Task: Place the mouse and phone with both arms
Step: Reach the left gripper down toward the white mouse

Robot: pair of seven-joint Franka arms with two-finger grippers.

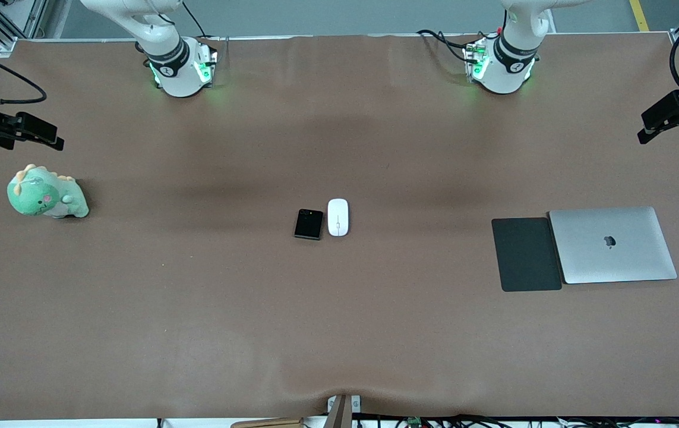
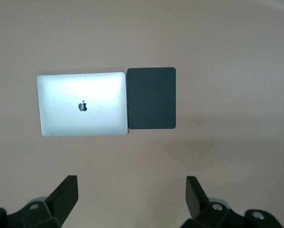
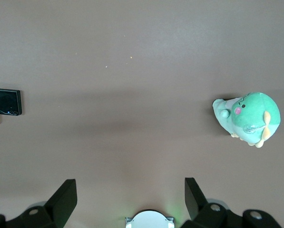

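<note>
Both of my tools hang high, spread wide and empty: left tool (image 2: 130,199) over the grey pad (image 1: 526,254) and laptop (image 1: 612,245), right tool (image 3: 127,199) near the dinosaur toy (image 1: 45,193). Mouse (image 1: 338,217) and phone (image 1: 309,224) lie side by side mid-counter (image 1: 196,309), long axes running between the base edge and the camera edge. I'd descend straight, fingers across each short width.

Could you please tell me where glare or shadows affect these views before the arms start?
Front view: broad soft shadows band the table above the phone and mouse. Left wrist view: the laptop lid is washed bright by glare; the dark pad stays matte. Right wrist view: the dinosaur toy casts a small shadow.
</note>
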